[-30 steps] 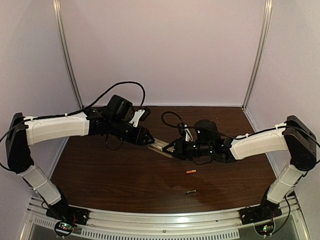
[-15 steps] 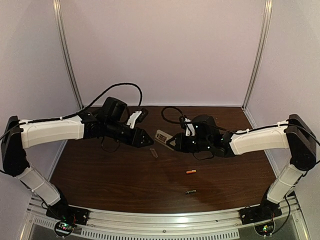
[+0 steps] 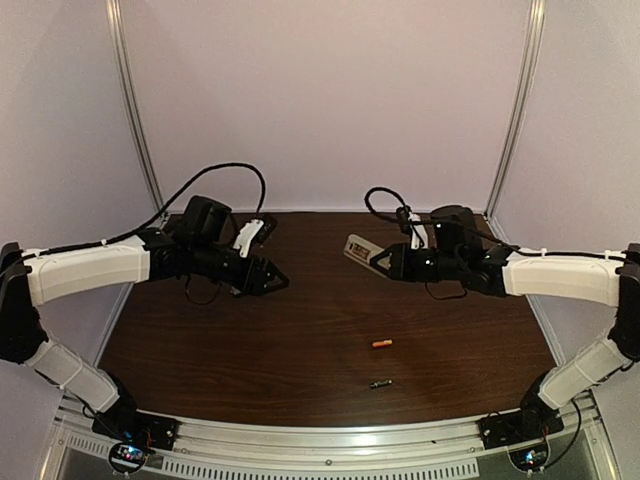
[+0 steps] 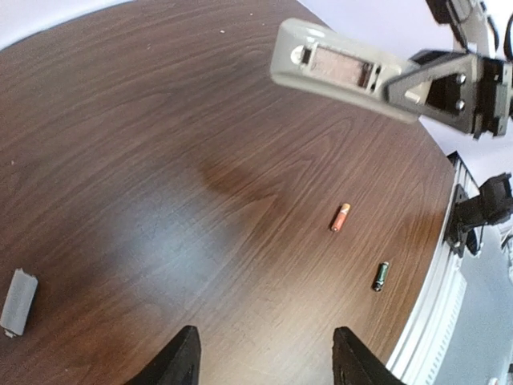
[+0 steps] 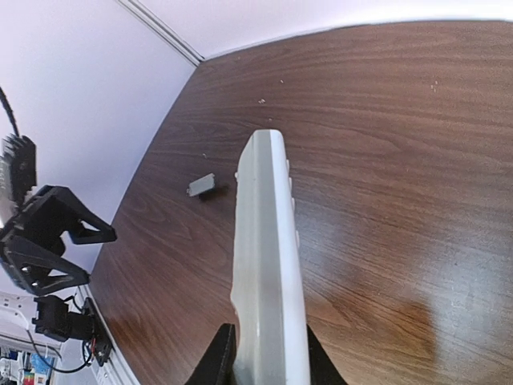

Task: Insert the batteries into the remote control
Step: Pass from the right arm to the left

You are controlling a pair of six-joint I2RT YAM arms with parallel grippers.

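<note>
My right gripper (image 3: 383, 260) is shut on the remote control (image 3: 357, 248) and holds it in the air above the back of the table. In the right wrist view the remote (image 5: 268, 265) stands edge-on between the fingers of that gripper (image 5: 264, 357). The left wrist view shows its grey back (image 4: 337, 68) with the battery bay open and empty. The orange battery (image 3: 381, 343) (image 4: 341, 217) and the dark battery (image 3: 379, 383) (image 4: 381, 275) lie on the table towards the front. My left gripper (image 3: 276, 282) (image 4: 264, 353) is open and empty, left of the remote.
A small grey battery cover (image 4: 18, 301) (image 5: 201, 185) lies flat on the dark wooden table (image 3: 300, 350) near the left gripper. Light walls enclose the table on three sides. A metal rail (image 3: 330, 440) runs along the front edge.
The two grippers have moved apart. The left one let go and drew back to the left. The right one carried the remote up and to the right. The cover now lies on the table.
</note>
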